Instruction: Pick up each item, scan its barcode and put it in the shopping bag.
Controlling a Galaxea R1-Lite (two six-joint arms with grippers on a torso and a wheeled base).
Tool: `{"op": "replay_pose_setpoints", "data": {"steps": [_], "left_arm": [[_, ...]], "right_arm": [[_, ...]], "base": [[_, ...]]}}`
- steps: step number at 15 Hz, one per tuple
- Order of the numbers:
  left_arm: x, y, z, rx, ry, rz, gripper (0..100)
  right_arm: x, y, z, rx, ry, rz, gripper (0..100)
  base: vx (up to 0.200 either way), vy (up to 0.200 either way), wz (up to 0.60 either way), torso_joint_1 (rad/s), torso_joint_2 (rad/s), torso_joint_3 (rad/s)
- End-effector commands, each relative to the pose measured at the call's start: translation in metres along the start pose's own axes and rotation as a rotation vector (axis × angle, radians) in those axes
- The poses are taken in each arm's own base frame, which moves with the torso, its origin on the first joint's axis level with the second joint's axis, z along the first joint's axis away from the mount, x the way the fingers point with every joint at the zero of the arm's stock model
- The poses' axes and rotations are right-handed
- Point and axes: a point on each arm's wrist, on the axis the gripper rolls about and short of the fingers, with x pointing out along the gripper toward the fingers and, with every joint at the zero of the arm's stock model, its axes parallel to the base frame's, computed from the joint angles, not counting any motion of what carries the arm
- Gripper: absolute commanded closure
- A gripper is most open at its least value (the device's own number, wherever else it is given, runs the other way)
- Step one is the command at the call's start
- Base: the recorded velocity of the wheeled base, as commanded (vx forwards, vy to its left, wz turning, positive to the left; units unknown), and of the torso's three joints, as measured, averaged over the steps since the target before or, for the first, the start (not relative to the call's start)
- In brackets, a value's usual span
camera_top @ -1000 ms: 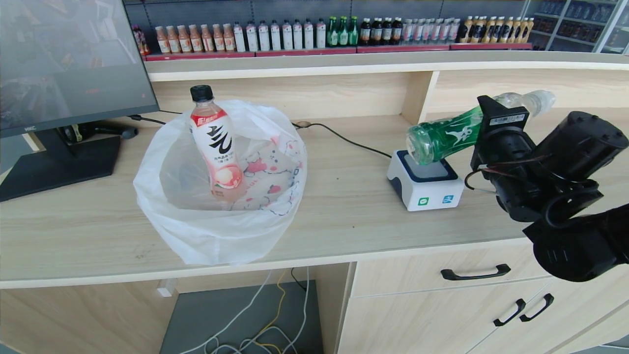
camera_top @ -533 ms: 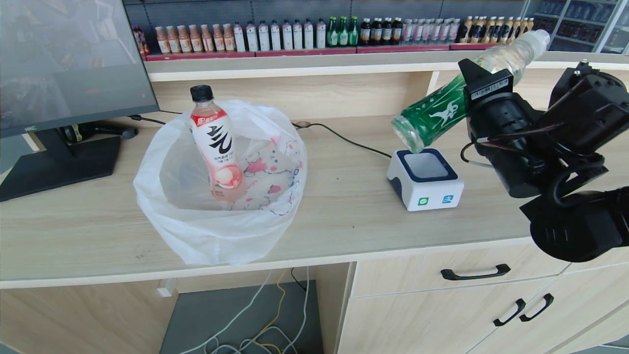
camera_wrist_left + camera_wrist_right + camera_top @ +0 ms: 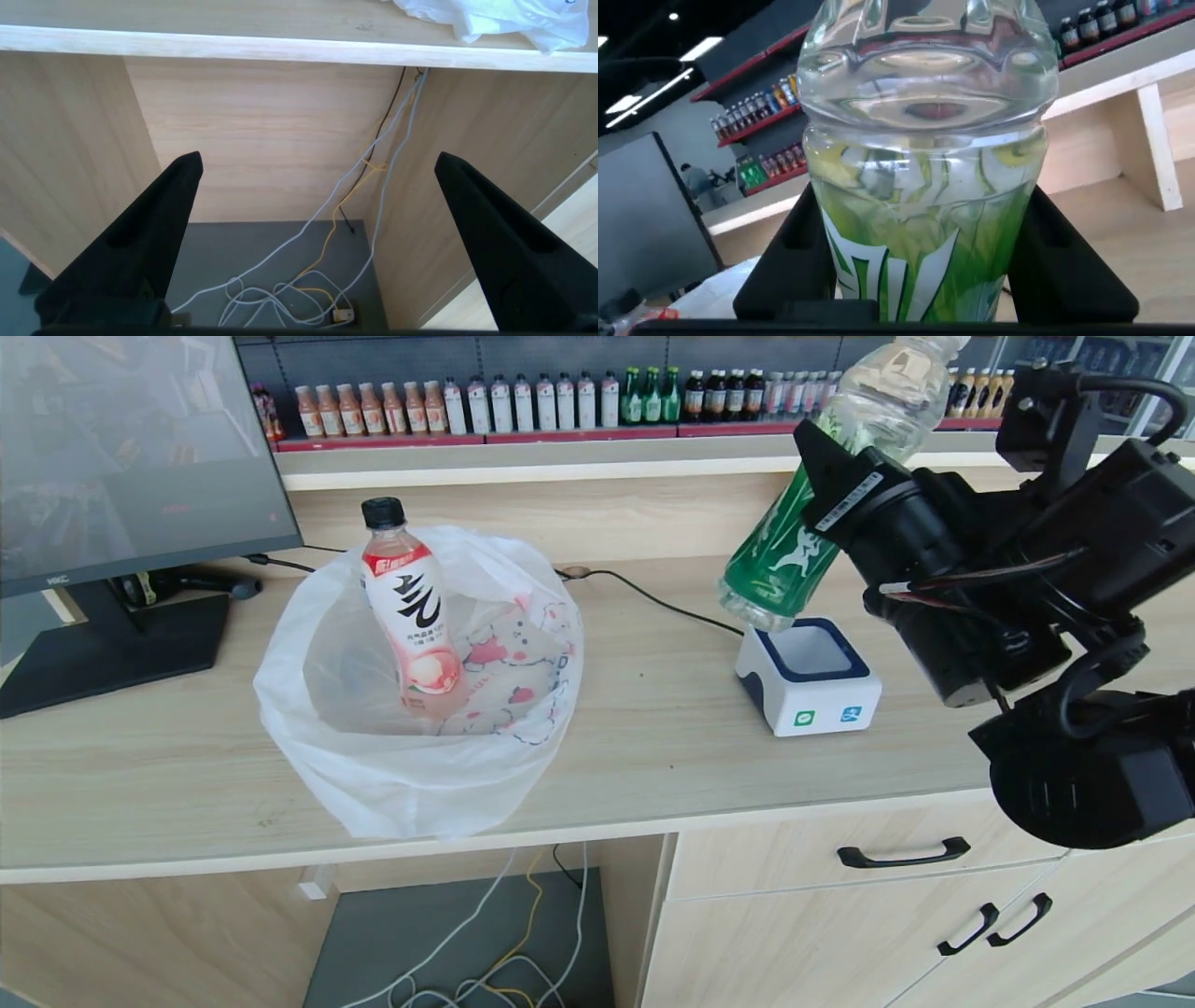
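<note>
The head view takes in the counter (image 3: 653, 747): the right gripper (image 3: 840, 476) clamps a green bottle (image 3: 780, 555) mid-body, tilted, base hanging just above the scanner (image 3: 808, 677), well apart from the shopping bag (image 3: 308, 728) with its pink bottle (image 3: 411, 607). The right wrist view shows the green bottle's clear section beside its green label, pinched between both fingers. The left gripper (image 3: 318, 233) is held higher than the counter top, spread wide, holding nothing.

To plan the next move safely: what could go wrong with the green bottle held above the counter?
1. The green bottle hangs tilted in the right pincer; it could slip and hit the scanner near its base.
2. The pink bottle leans in the shopping bag; lowering the green one in may knock it over.
</note>
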Motion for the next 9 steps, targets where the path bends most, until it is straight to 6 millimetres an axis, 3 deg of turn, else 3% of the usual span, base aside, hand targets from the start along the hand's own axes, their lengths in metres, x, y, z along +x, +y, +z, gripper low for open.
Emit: {"op": "replay_pose_setpoints", "data": {"steps": [1,9], "left_arm": [[0.000,0.000,0.000,0.001,0.000,0.000,0],[0.000,0.000,0.000,0.000,0.000,0.001,0]], "right_arm": [[-0.003,0.006,0.011,-0.076,-0.025,0.016,100],[-0.036,0.008,0.011,-0.257,0.035,0.050,100]], "base": [[0.000,0.000,0.00,0.000,0.00,0.000],[0.000,0.000,0.00,0.000,0.00,0.000]]}}
